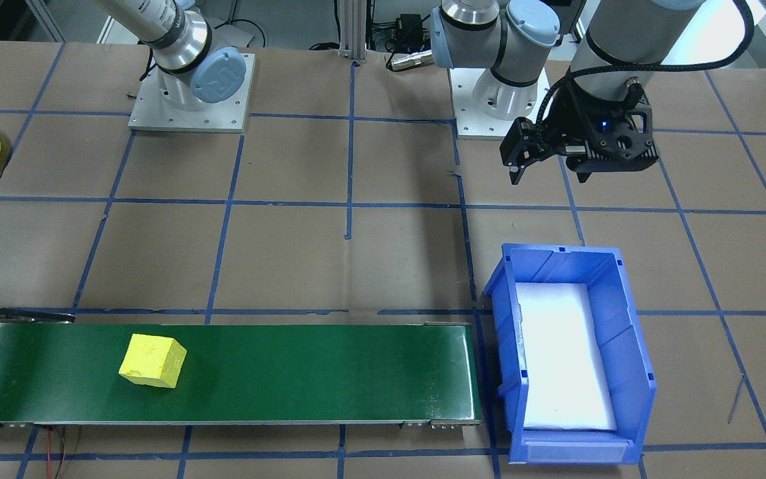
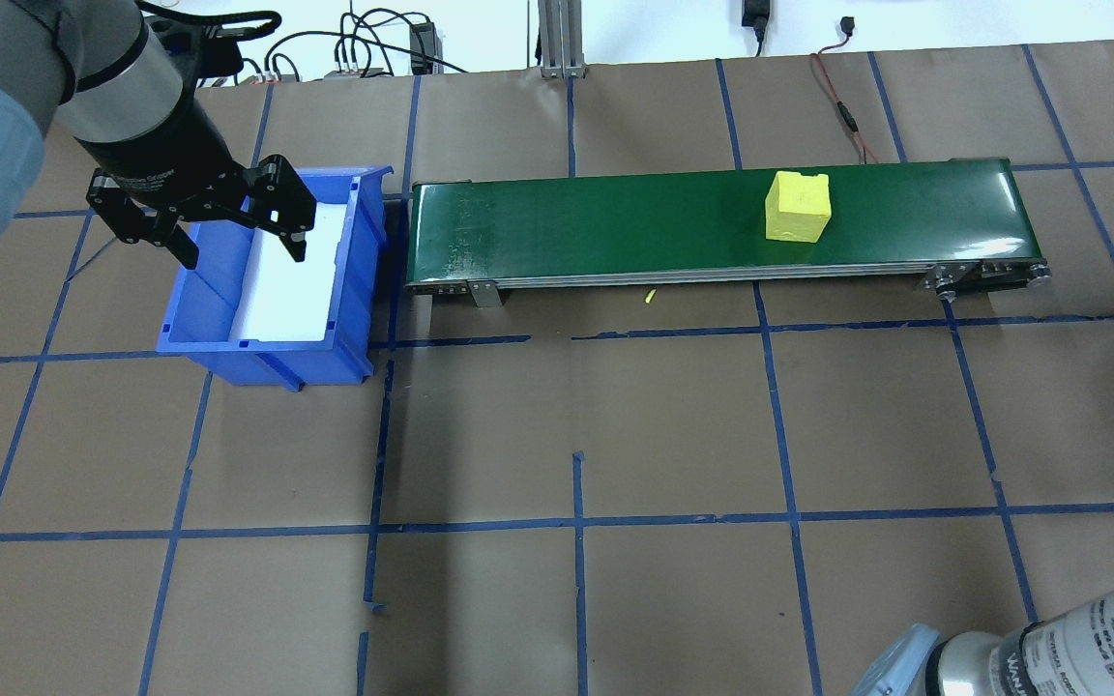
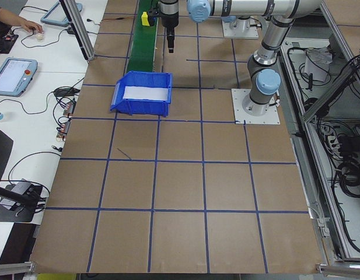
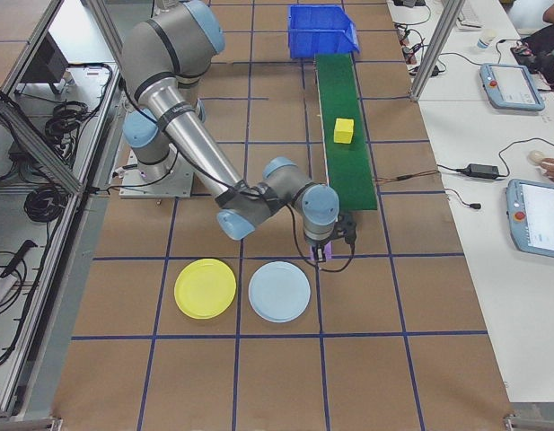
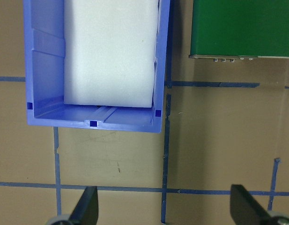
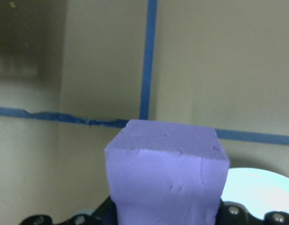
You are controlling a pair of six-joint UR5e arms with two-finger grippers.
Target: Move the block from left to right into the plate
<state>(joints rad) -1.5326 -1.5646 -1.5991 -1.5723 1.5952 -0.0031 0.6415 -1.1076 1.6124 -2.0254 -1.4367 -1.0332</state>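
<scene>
While the table (image 2: 673, 425), covered in brown paper and crossed by a grid of blue tape lines (image 2: 576, 522), fills most of each view, a long green conveyor belt (image 1: 290, 372) lies along its far side from the robot. A blue bin (image 1: 572, 352) with a white foam liner stands just off the belt's end on the robot's left. Two round plates lie side by side on the robot's right part of the table: the bright-yellow plate (image 4: 205, 288) and, just beside it, a pale-blue plate (image 4: 279, 291), nearer the belt.

The left gripper (image 2: 228, 227) hangs above the near edge of the blue bin with its fingers (image 5: 88, 206) spread wide and nothing between them. Its wrist bears white lettering too small to read.

The right gripper (image 4: 321, 254) sits low, near the belt's end and just beyond the pale-blue plate's far rim. It pinches a purple block (image 6: 167, 173), which fills the lower middle of the right wrist view, with the pale-blue plate's edge showing behind it. The yellow plate lies on the other side of the pale-blue one, apart from the block.

A yellow block (image 1: 153, 360) rests on the belt, toward its right-hand end, well clear of both grippers.

The right arm's lower segment carries a label with small print and a QR code; the words cannot be made out.
</scene>
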